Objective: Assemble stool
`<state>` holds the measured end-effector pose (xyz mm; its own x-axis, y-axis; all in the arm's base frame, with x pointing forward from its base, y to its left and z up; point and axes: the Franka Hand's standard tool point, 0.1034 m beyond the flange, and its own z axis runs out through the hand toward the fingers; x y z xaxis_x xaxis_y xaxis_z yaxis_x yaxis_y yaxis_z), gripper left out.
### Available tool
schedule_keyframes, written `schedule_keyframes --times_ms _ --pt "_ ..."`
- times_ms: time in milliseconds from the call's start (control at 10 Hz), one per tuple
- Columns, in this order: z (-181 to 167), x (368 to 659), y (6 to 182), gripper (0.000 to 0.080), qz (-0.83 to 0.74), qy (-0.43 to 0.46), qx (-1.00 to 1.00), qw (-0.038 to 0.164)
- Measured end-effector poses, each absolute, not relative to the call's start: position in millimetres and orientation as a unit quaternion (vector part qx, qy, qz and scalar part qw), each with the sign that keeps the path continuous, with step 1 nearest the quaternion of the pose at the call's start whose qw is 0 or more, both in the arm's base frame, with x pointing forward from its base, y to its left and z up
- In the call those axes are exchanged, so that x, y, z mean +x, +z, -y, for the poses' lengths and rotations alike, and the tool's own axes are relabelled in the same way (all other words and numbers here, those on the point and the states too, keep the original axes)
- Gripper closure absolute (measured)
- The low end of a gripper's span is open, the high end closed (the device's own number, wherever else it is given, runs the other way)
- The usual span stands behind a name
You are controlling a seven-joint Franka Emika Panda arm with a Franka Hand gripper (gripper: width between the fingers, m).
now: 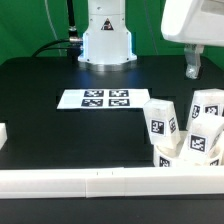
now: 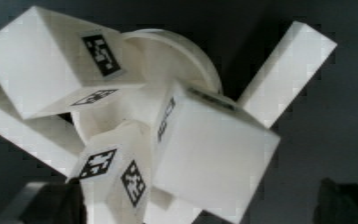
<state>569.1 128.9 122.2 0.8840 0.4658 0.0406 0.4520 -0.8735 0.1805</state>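
Observation:
The stool parts sit bunched at the exterior view's right, near the front rail. Three white block legs with black-and-white tags show there: one point(image 1: 160, 119), one point(image 1: 208, 104) and one point(image 1: 200, 142). In the wrist view the round white seat disc point(image 2: 172, 58) lies behind the legs point(image 2: 215, 150), point(image 2: 55, 55), point(image 2: 114, 172); I cannot tell whether they are seated in its sockets. My gripper point(image 1: 193, 68) hangs above and behind the cluster, apart from it. In the wrist view its dark fingers point(image 2: 44, 202) stand wide apart at the frame's edge, open and empty.
The marker board point(image 1: 104, 98) lies flat mid-table before the robot base point(image 1: 106, 40). A long white border rail point(image 1: 90, 184) runs along the front, and a short rail end point(image 1: 3, 134) shows at the exterior view's left. Another white rail point(image 2: 293, 70) slants beside the stool parts.

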Motion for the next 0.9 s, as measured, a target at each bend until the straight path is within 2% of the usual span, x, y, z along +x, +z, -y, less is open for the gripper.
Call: schedule_keyframes --times_ms 300,600,900 --pt "-127.0 567.4 121.3 0.0151 -0.245 0.035 0.965 0.085" --pt "-125.9 569.5 119.3 0.0151 -0.434 0.024 0.896 0.096" --pt "-128.8 568.8 117.4 0.0151 -0.532 0.012 0.841 0.098"
